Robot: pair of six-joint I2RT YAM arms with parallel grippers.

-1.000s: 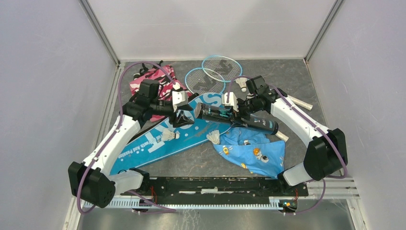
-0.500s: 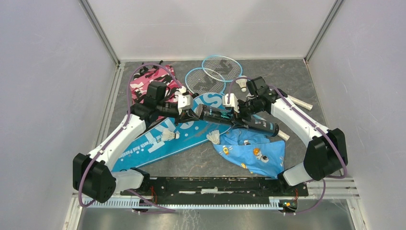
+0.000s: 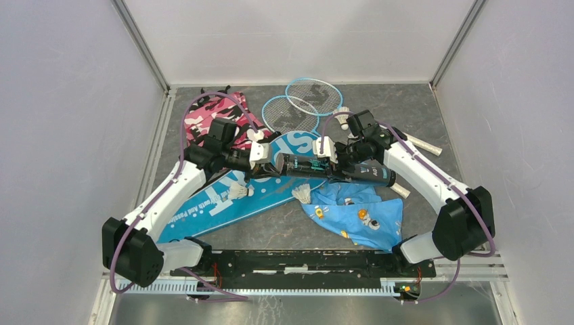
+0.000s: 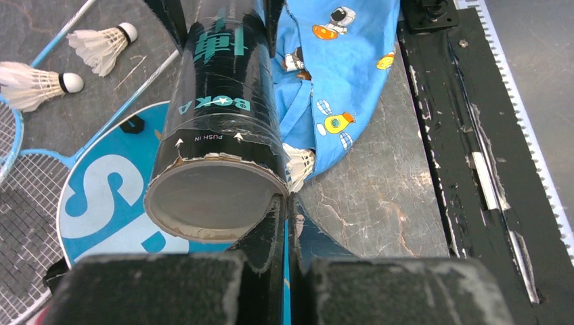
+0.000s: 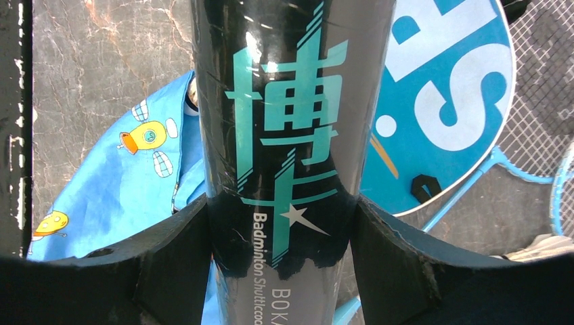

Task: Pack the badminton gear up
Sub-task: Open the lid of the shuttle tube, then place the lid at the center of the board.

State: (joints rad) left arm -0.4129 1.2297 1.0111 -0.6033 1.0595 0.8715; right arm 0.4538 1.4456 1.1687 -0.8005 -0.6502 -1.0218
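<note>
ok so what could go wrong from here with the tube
1. The left gripper is shut right at the rim of the tube's closed end, and that rim looks frayed; a push there could tear it more.
2. The right gripper holds the glossy tube only around its middle, so a shove from the left could make it slide or swing.

Plain pale walls (image 3: 298,40) stand behind and beside a dark grey, stone-look table top (image 3: 406,101). Thin silver bars (image 3: 140,42) rise from its far corners. A black, maybe metal, rail (image 3: 304,261) lines its near edge.

Pink camo bag (image 3: 205,116) — cartoon cloth (image 3: 369,218)
</note>
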